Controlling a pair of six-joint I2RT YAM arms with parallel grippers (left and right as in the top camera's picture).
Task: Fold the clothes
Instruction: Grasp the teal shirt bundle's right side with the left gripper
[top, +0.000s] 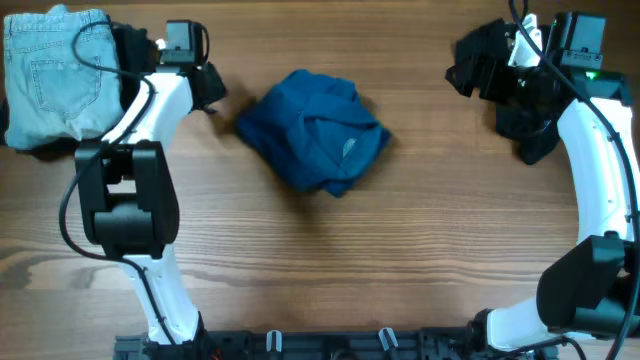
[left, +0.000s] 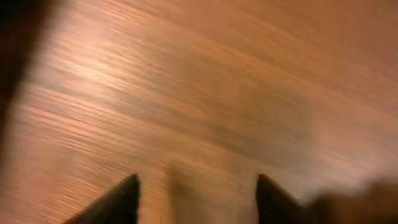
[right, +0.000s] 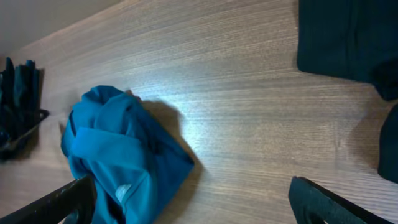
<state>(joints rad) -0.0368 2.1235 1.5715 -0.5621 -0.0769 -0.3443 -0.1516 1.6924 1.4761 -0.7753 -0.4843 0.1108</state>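
A crumpled blue garment lies in a heap on the wooden table's middle; it also shows in the right wrist view. My left gripper is just left of the heap, over bare wood. Its fingers are apart and empty, in a blurred view. My right gripper is at the far right, by a pile of black clothes. Its fingers are spread wide and hold nothing. The black clothes also show in the right wrist view.
Folded light denim jeans lie on dark cloth at the far left corner. The left arm's gripper shows in the right wrist view beyond the blue heap. The arm bases stand along the near edge.
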